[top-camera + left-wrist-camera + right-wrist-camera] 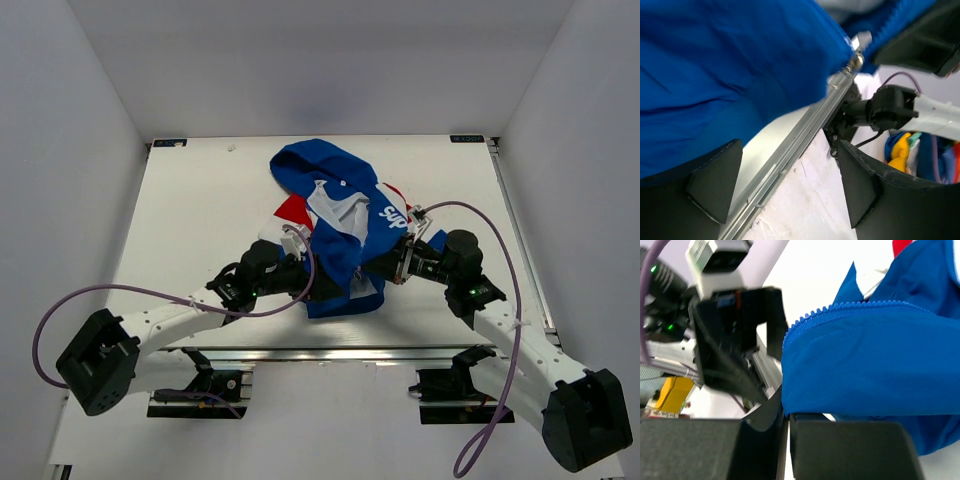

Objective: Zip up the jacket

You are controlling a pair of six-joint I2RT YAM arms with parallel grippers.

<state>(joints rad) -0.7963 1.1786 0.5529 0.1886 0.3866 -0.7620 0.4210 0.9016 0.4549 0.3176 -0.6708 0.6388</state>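
Top external view puts the small royal-blue hooded fabric jacket (335,215) crumpled at frame centre, and with my left gripper (787,175) spread apart on nothing and my right gripper (787,427) clamped on its hem, I fear the blue zipper teeth (860,304) sagging out of line.

The small blue hooded fabric jacket (335,215) is laid on the white flat table (200,200), flanked (at its near hem) by left gripper (787,187) and right gripper (786,422).

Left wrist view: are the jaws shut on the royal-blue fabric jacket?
No, the left jaws stand wide apart with only bare table and a metal rail between them, and the royal-blue fabric jacket lies beyond their tips.
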